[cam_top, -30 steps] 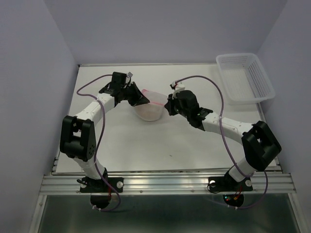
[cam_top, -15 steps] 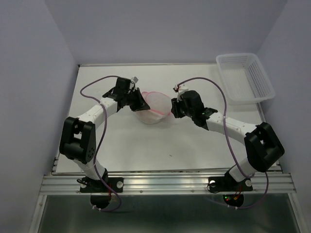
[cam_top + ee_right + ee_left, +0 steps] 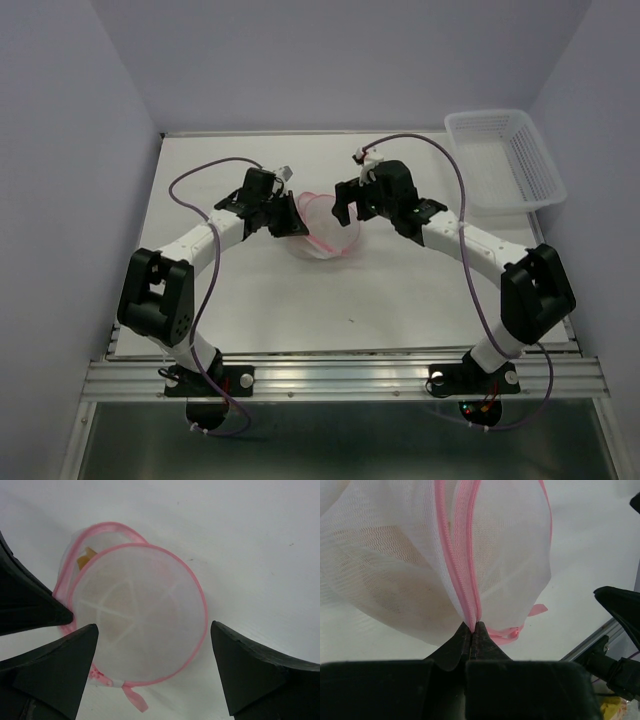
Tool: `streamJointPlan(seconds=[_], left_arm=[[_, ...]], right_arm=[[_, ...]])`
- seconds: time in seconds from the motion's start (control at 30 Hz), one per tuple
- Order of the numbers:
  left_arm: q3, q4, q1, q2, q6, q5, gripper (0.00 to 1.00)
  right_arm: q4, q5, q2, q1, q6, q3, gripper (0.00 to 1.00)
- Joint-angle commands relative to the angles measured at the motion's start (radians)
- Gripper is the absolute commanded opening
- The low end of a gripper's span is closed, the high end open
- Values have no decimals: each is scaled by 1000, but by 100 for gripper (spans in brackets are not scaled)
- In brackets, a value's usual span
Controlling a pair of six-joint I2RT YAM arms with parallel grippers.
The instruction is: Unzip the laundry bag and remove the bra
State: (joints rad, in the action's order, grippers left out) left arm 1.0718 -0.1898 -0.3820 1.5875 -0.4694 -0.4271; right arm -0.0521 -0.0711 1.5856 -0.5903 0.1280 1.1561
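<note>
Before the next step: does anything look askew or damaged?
Nothing stands out. The left gripper pinches the laundry bag at its pink zipper, the bra shows inside through the mesh, and the right gripper is open.

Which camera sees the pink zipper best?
The left wrist view: the zipper fills the middle, its teeth clear, pinched by the left tool. The right wrist view shows it as a thin pink ring; the top view, only a pink line.

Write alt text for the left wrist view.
The left gripper is shut on the pink zipper seam of a white mesh laundry bag. A beige bra shows faintly through the mesh, with a white table behind.
</note>
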Motion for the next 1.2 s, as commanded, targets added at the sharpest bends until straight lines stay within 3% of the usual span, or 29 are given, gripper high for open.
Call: streamJointPlan(seconds=[0.0,0.17,0.3,0.43,0.6,0.9,1.03,1.17], left_arm=[[-15,38,-5,-58,34,17,0],[-27,39,-5,-55,34,34,0],[-33,35,-6,-37,47,40,0],[-61,58,-8,-29,107,62,0],[-95,88,-8,-43,176,139,0],[-85,119,-9,6,193,122,0],[-90,116,-8,40,187,125,0],[-98,121,-8,63,175,117,0]], right_arm=[[-2,-104,103,-6,33,125,100],[-15,-35,227,-6,12,273,100],[-41,-259,289,-6,-184,329,100],[-52,-387,280,38,-404,312,100],[-152,-609,339,179,-334,415,100],[-233,-690,415,222,-93,426,100],[-226,-814,404,222,-36,395,100],[-221,-753,387,222,-36,355,100]])
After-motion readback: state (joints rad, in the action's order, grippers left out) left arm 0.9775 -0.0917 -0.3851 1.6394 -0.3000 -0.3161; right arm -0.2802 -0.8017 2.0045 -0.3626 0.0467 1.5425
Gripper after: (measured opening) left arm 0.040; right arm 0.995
